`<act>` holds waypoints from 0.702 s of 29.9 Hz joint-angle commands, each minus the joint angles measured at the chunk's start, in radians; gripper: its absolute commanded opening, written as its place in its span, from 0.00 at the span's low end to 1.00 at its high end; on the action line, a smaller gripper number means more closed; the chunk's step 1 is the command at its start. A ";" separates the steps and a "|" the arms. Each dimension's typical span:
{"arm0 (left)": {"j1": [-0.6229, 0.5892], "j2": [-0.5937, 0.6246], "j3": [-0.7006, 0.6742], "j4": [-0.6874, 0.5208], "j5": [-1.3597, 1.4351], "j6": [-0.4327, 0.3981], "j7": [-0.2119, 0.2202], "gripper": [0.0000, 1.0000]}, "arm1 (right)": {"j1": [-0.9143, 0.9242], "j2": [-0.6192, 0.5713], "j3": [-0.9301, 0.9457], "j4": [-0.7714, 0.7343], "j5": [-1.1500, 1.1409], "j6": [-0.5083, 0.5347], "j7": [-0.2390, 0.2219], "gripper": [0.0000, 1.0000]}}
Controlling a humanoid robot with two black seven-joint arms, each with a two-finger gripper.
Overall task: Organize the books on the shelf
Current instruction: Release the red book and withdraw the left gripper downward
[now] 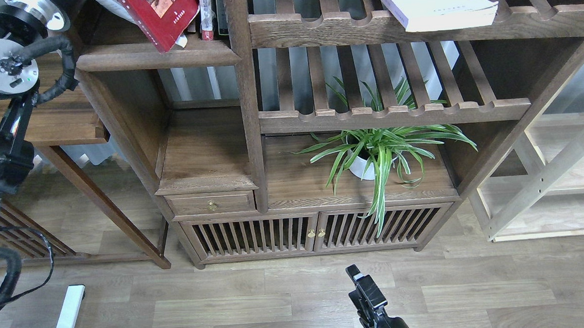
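— Where's my left end effector?
— Off the top edge; I can't see it. The dark red book (164,13) leans on the shelf (156,58), far left.
— Right end effector (361,285)?
— Near, low over the floor (279,304), empty; I can't tell its opening.

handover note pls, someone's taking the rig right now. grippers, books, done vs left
Left gripper: out of view past the top left edge, so its state is unknown; only the arm's joints show.
Right gripper: low over the floor, away from the bookcase, holding nothing; too dark and small to tell open from shut.
Books: the dark red book leans tilted on the solid shelf at top left, its corner past the front edge, with a white book under it and a few upright ones beside it. A thick white book lies flat on the slatted rack, top right.
Done: nothing visibly tidy yet.
Left: stand the red and white books upright on the shelf.
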 commanded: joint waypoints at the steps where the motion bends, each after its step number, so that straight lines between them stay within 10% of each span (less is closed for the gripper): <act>1: -0.035 -0.012 0.000 0.016 0.000 0.000 0.000 0.49 | 0.000 0.000 0.000 -0.001 0.000 0.000 -0.001 1.00; 21: -0.118 -0.043 0.005 0.065 -0.002 0.002 0.002 0.49 | 0.000 0.000 0.001 -0.005 0.000 0.000 -0.001 1.00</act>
